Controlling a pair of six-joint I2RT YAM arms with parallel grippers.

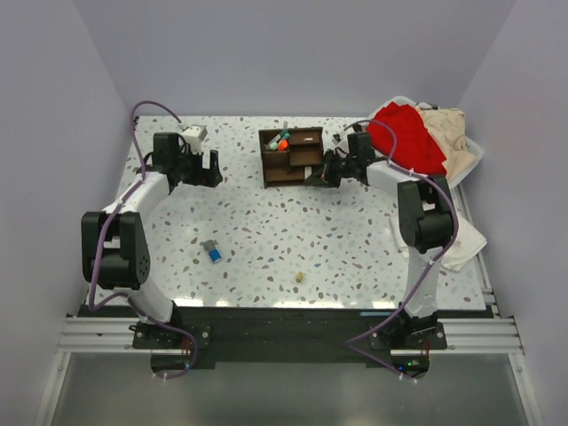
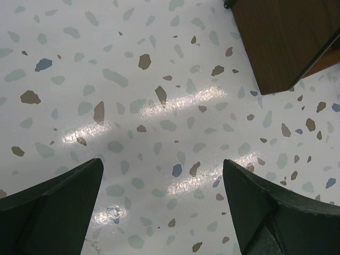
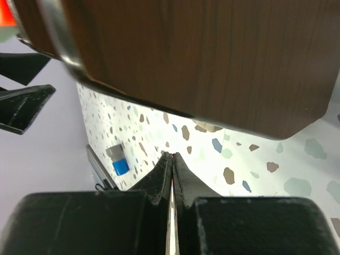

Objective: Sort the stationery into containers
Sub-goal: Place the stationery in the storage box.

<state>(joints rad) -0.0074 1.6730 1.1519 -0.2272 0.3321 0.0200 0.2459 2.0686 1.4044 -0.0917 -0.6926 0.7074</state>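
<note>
The dark brown wooden organiser (image 1: 291,156) stands at the back middle of the table, with an orange-capped marker and a green-white one (image 1: 280,140) in its left cubby. A stubby blue-grey cylinder (image 1: 214,251) and a tan eraser bit (image 1: 301,277) lie on the near part of the table. My left gripper (image 1: 216,169) is open and empty, low over bare table (image 2: 162,162), left of the organiser (image 2: 281,42). My right gripper (image 1: 312,177) is shut, its tips (image 3: 170,155) just off the organiser's right lower corner (image 3: 202,58). The cylinder also shows far off in the right wrist view (image 3: 118,161).
A white basket (image 1: 475,151) with red and beige cloth sits at the back right. A white folded cloth (image 1: 466,240) lies at the right edge by the right arm. Grey walls close in the back and both sides.
</note>
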